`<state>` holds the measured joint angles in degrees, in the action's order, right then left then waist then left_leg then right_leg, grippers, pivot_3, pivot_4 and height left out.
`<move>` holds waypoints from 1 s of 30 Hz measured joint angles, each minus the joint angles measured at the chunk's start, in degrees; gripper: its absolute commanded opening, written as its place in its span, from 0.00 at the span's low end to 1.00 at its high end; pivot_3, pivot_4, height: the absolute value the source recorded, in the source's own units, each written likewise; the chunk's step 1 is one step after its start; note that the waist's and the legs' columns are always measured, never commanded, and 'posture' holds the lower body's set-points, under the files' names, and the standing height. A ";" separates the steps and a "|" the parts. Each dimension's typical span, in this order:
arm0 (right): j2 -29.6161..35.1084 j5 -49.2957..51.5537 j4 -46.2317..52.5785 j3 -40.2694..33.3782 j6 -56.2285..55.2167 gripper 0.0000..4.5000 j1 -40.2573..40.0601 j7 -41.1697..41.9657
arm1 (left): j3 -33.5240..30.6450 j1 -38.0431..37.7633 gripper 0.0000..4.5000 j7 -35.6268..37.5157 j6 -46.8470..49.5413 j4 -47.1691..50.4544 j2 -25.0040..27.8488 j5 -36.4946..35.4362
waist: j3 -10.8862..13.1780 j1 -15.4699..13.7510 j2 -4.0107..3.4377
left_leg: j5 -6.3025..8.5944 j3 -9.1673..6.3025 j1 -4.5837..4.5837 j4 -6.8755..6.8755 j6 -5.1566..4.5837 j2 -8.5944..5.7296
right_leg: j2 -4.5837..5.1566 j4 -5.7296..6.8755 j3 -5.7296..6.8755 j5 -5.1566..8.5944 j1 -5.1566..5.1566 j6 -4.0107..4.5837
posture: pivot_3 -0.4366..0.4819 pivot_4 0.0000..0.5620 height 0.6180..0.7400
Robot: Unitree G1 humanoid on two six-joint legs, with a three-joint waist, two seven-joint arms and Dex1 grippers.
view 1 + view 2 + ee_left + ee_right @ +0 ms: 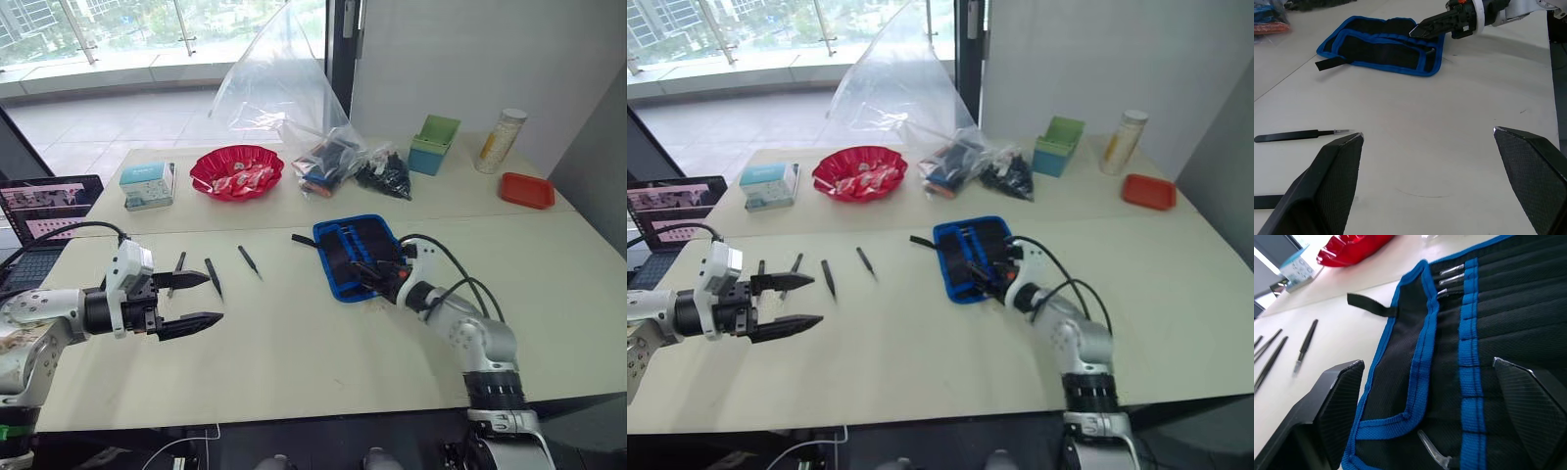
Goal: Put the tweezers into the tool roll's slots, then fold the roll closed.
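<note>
The tool roll (355, 257) lies unfolded mid-table, black with blue trim, its strap (1370, 305) trailing toward the left. Its slots (1508, 279) run side by side, and a few silver tips (1451, 270) stick out of them. My right gripper (376, 275) is open just above the roll's near end, with nothing between its fingers. Four black tweezers (213, 277) (250, 261) (175, 275) lie loose on the table to the left of the roll. My left gripper (192, 300) hovers open and empty just in front of them.
Along the back of the table stand a boxed item (147, 185), a red bowl (237, 171), a clear plastic bag with packets (328, 157), a blue-green bin (434, 144), a bottle (502, 140) and a red tray (526, 189). A laptop (44, 211) sits at the far left.
</note>
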<state>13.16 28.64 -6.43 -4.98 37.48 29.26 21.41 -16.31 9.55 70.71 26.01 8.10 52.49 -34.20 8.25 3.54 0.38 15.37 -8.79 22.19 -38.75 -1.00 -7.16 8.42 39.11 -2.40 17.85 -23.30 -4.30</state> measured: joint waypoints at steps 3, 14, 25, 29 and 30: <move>-0.55 -1.93 -0.99 1.60 -1.35 0.99 0.54 0.98 | -0.05 -0.86 1.00 -0.77 -0.04 0.14 -0.25 0.13 | -0.01 0.23 0.02 | 0.00 -0.02 0.00 -0.01 0.00 0.00 | 0.00 0.01 0.01 0.00 0.00 0.00 | 0.48 0.27 1.00; -1.93 -3.91 1.26 4.01 -0.40 0.99 -0.08 1.90 | -0.38 -1.33 1.00 -2.01 -0.08 0.10 -0.25 0.14 | -0.02 0.54 0.03 | 0.00 -0.02 -0.03 0.01 0.00 0.02 | -0.03 0.04 0.01 0.00 -0.01 0.00 | 0.48 0.27 1.00; -4.36 -4.17 4.26 5.81 3.66 0.99 -0.65 0.76 | -0.36 -0.95 1.00 -2.44 -0.95 -0.15 -0.33 0.26 | -0.05 0.46 0.08 | 0.00 -0.03 -0.04 -0.01 0.00 0.01 | -0.02 0.05 0.00 0.00 0.00 0.00 | 0.48 0.27 1.00; -5.19 -3.48 3.67 4.05 4.14 0.87 -0.31 0.00 | -0.36 -0.95 1.00 -2.55 -0.96 -0.15 -0.33 0.26 | -0.05 0.45 0.08 | 0.00 -0.03 -0.03 -0.01 0.00 0.00 | -0.02 0.06 0.00 0.00 0.00 0.00 | 0.48 0.27 1.00; -5.18 -3.44 3.56 3.76 4.32 0.82 -0.21 -0.24 | -0.36 -0.95 1.00 -2.57 -0.96 -0.14 -0.34 0.25 | -0.05 0.45 0.08 | 0.00 -0.03 -0.03 -0.01 0.00 0.00 | -0.02 0.06 0.00 0.00 0.00 0.00 | 0.48 0.27 1.00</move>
<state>7.98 25.19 -2.87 -1.22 41.80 29.05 21.17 -16.68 8.60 68.14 25.05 7.96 52.16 -33.94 8.20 3.99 0.46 15.37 -8.82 22.16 -38.75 -1.00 -7.16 8.40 39.17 -2.39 17.85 -23.30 -4.30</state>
